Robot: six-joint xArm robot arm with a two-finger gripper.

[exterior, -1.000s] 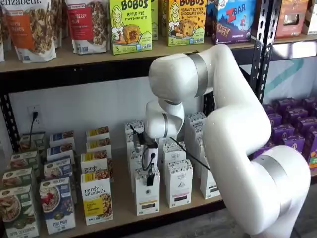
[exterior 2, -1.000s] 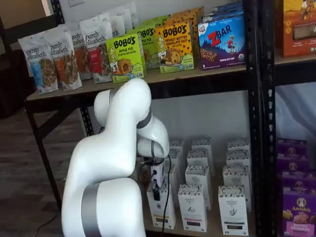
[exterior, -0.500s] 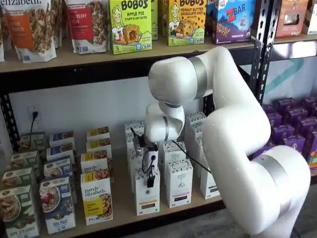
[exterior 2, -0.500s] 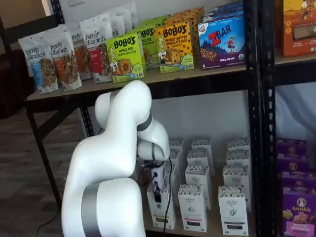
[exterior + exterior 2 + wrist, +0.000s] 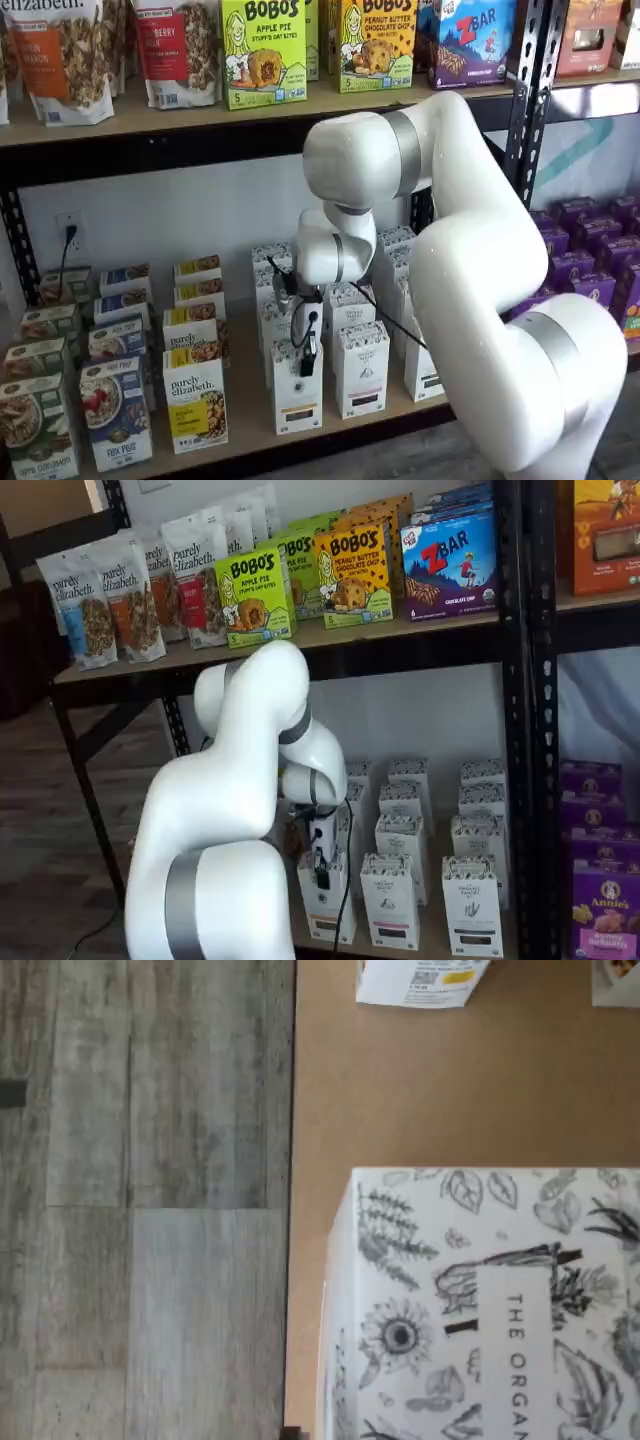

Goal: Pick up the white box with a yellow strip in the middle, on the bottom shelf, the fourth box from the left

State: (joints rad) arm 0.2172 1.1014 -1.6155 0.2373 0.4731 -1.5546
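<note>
The tall narrow white carton with a black-speckled patterned top and a yellowish band low on its front (image 5: 297, 388) is standing at the front edge of the pale wood bottom shelf (image 5: 245, 415), directly beneath the gripper (image 5: 308, 362). In both shelf views the gripper's black fingers are reaching down over the carton's top front (image 5: 327, 892), but they are showing side-on, so I cannot tell whether they are standing apart or pressing on the carton. In the wrist view the carton's top (image 5: 490, 1305) is filling the near corner, printed with black botanical drawings and the letters "THE ORGAN", and the shelf board (image 5: 420, 1090) is lying bare around it, with grey plank flooring (image 5: 140, 1200) beyond the board's edge.

Just beside the gripper, on its far side from the yellow boxes, an alike white carton with a dark band (image 5: 361, 368) is standing apart from the task carton. On the other side, a yellow-and-white "purely elizabeth" box (image 5: 195, 400) is sitting near the shelf front. The white jointed robot arm (image 5: 470, 260) is curving down from above the gripper, with a black cable (image 5: 385, 312) hanging alongside.
</note>
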